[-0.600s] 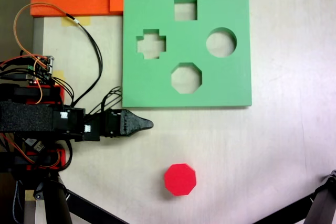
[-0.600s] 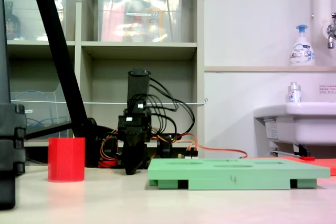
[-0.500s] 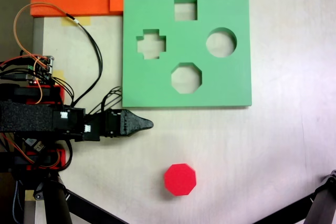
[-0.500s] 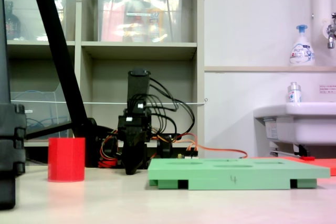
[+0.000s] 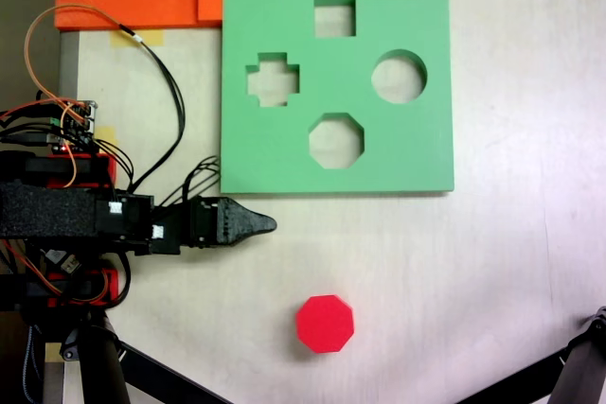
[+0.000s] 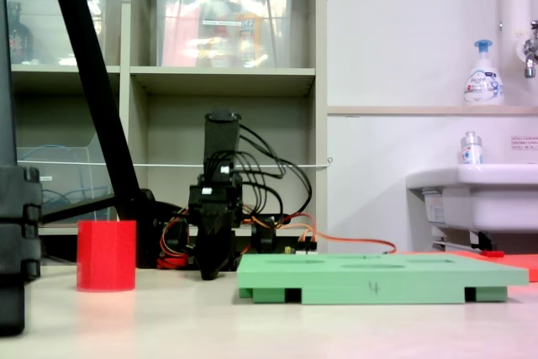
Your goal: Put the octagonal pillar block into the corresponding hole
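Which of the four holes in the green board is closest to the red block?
The octagonal hole, at the board's lower middle in the top-down fixed view. It sits nearest the edge facing the red block; the cross, square and round holes lie farther up.

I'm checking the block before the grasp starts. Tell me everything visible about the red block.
The red block is a bright, foam-looking prism with an eight-sided top. It stands upright on the pale table, alone, apart from the green board and the gripper. Side-on it shows straight walls.
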Tool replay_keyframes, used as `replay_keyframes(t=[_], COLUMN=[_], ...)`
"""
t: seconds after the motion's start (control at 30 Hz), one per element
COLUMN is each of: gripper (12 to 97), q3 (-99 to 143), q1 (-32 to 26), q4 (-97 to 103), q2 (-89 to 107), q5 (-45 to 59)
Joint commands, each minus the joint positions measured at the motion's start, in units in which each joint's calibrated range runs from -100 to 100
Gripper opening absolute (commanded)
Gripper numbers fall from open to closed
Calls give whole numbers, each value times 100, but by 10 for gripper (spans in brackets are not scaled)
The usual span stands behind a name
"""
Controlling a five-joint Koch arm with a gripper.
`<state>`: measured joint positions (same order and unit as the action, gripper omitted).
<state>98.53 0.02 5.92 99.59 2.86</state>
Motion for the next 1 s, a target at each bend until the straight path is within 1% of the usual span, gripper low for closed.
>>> replay_keyframes(t=[0.0, 0.27, 0.3, 0.37, 0.53, 0.63, 0.73, 0.87, 0.97], gripper=[494, 483, 490, 502, 490, 479, 469, 466, 432], q3=[147, 147, 147, 147, 147, 147, 147, -1408, -2455], q1=[0, 49, 127, 264, 684, 801, 821, 840, 874], q4=[-462, -443, -414, -327, 173, 19, -1107, -3505, -4834], q2=[41, 41, 41, 41, 41, 41, 41, 41, 41], q5=[24, -122, -371, -1236, -2994, -3341, -3746, -4161, -4317])
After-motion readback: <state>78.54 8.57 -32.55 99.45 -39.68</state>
